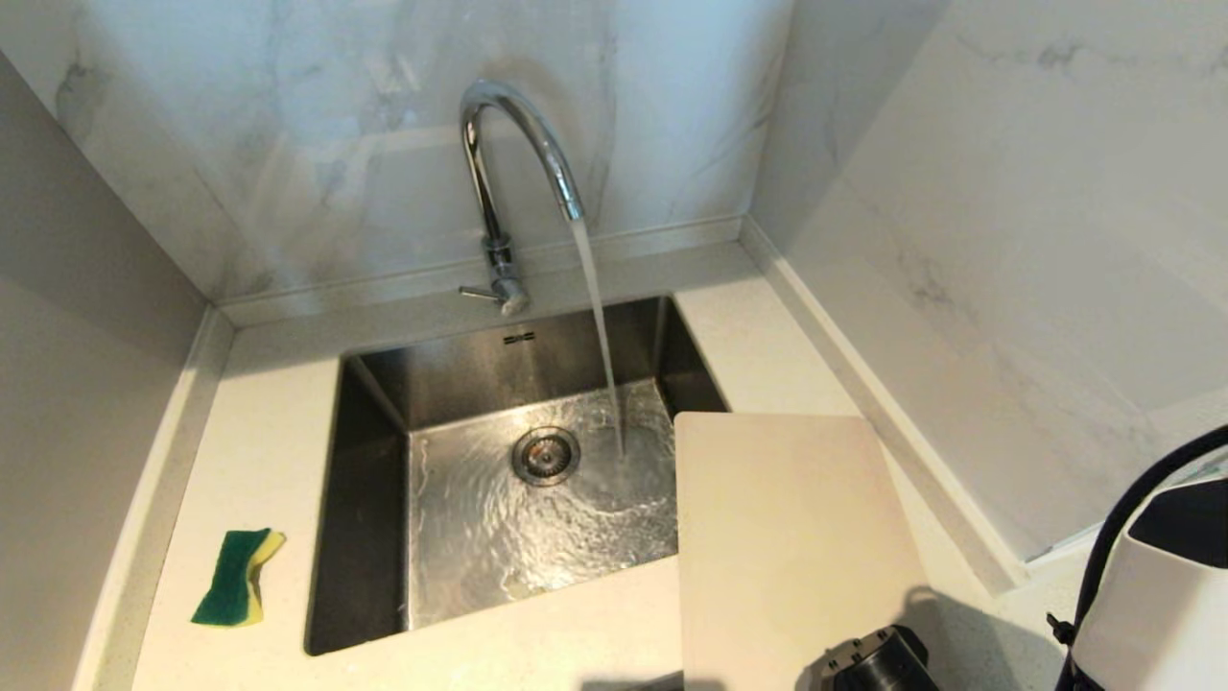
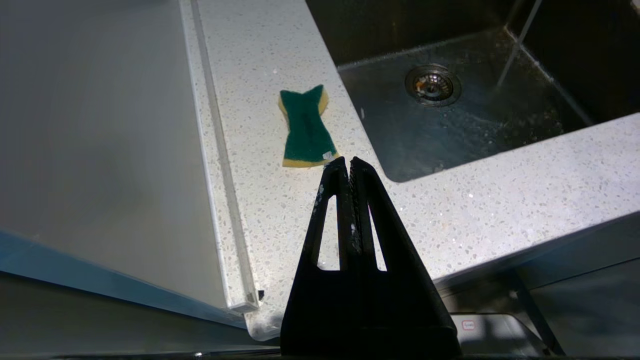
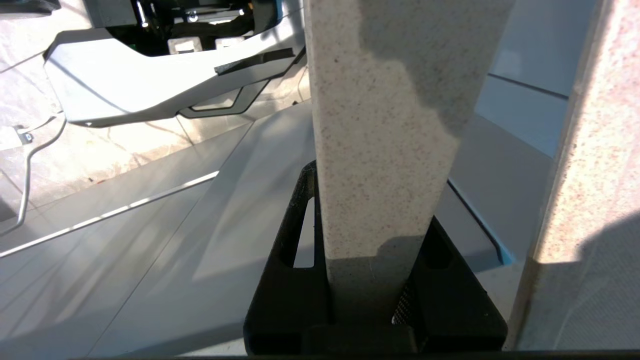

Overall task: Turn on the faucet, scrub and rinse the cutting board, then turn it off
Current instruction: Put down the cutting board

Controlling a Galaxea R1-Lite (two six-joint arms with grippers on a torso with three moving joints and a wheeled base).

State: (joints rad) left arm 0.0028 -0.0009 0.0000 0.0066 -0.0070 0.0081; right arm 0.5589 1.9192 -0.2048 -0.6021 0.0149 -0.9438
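Chrome: the faucet (image 1: 518, 163) is running, a steady stream pouring off the arched spout into the steel sink (image 1: 374, 499) and landing just right of the drain (image 1: 545, 455).
Board: the cutting board (image 1: 787, 547) sits at the sink's right edge, its far left corner overhanging the basin, dry by the look of it and not under the stream yet.
Right claw: the right claw (image 3: 372, 280) is pinching the board's near end, the cream speckled slab clamped between both fingers in the right wrist view.
Right arm pose: low at the bottom edge of the head view, wrist (image 1: 883, 662) tucked under the board's near end, reaching forward toward the basin.
Left claw: the left claw (image 2: 348, 167) has its fingers pressed together, holding nothing, parked off the counter's (image 1: 259, 451) front edge, pointing at the sponge.
Sponge: the green-and-yellow sponge (image 1: 238, 576) lies on the counter left of the sink, well apart from the board.
Step in hand: by my read, bringing the board under the water.
How to do it well: keep the pinch firm, since wet plastic should turn slippery; swing the board left over the basin, tilt it so the water runs down into the sink and not back along the claw.
Watch for: the board's far edge knocking the spout.
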